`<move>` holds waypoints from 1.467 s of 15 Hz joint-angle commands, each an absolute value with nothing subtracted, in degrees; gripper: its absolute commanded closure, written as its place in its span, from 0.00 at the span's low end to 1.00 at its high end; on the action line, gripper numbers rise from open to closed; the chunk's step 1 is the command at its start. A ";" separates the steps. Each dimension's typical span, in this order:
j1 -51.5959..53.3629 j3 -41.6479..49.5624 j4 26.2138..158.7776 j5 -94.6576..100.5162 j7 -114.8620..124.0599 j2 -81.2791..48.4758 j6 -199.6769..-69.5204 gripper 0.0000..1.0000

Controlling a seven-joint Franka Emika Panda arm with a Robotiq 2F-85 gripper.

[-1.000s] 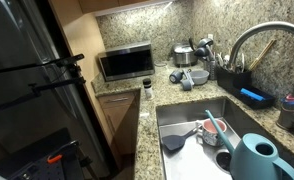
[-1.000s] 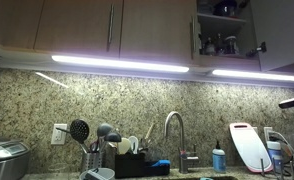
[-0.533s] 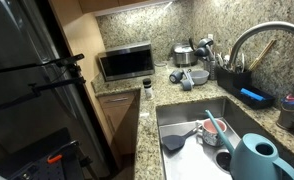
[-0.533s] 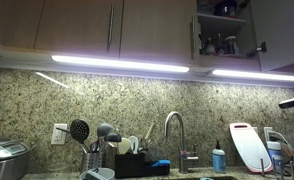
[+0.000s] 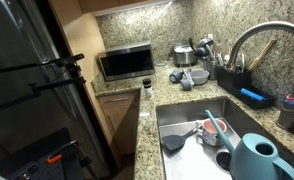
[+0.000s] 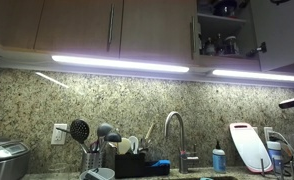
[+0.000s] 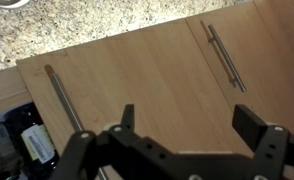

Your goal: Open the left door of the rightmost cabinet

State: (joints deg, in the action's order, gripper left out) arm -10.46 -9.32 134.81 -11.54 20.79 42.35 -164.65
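Cabinet run, upper wall, right-hand bay standing open; gripper facing closed panels.
Exterior view, left to right: closed doors (image 6: 77, 25) of wood, their bar handles (image 6: 110, 25) upright; then the open bay (image 6: 225, 40) with dishware inside. The left door (image 6: 194, 36) is the broad closed panel at the bay's left edge, its face to the camera, long axis vertical. Wrist view: open bay at lower left, two closed doors with slanted bar handles, gripper (image 7: 187, 118) along the lower edge and aimed at the panels, jaws spread wide with nothing between them. Shown in an exterior view alone: microwave (image 5: 125, 63), sink (image 5: 187, 112).
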 commanded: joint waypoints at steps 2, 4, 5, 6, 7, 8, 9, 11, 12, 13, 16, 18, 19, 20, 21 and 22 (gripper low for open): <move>-19.42 -13.08 129.74 -9.18 27.89 38.20 -168.40 0.00; -23.06 -14.69 127.90 -8.07 30.33 37.08 -168.66 0.00; -24.73 -15.56 127.04 -7.57 31.67 36.45 -169.14 0.00; -26.48 -16.48 126.18 -7.20 33.05 35.92 -169.78 0.00; -28.87 -17.80 125.57 -6.65 34.69 35.50 -171.00 0.00; -31.21 -19.04 124.84 -6.10 36.56 35.15 -171.91 0.00; -35.11 -21.10 124.30 -5.17 39.44 35.13 -173.55 0.00; -41.61 -24.46 123.09 -4.23 43.63 35.32 -174.75 0.00; -41.51 -24.68 122.63 -4.47 43.89 35.22 -173.10 0.00; -38.23 -22.45 124.92 -4.71 41.40 36.05 -173.45 0.00; -40.33 -23.88 124.17 -4.57 42.59 35.76 -173.45 0.00; -40.33 -23.89 124.07 -4.57 42.59 35.76 -173.45 0.00; -40.33 -23.89 124.05 -4.57 42.59 35.76 -173.45 0.00; -40.33 -23.89 124.05 -4.57 42.59 35.76 -173.45 0.00; -40.91 -24.34 124.23 -4.22 42.72 36.18 -173.66 0.00; -40.74 -24.16 124.28 -4.04 42.42 36.12 -173.95 0.00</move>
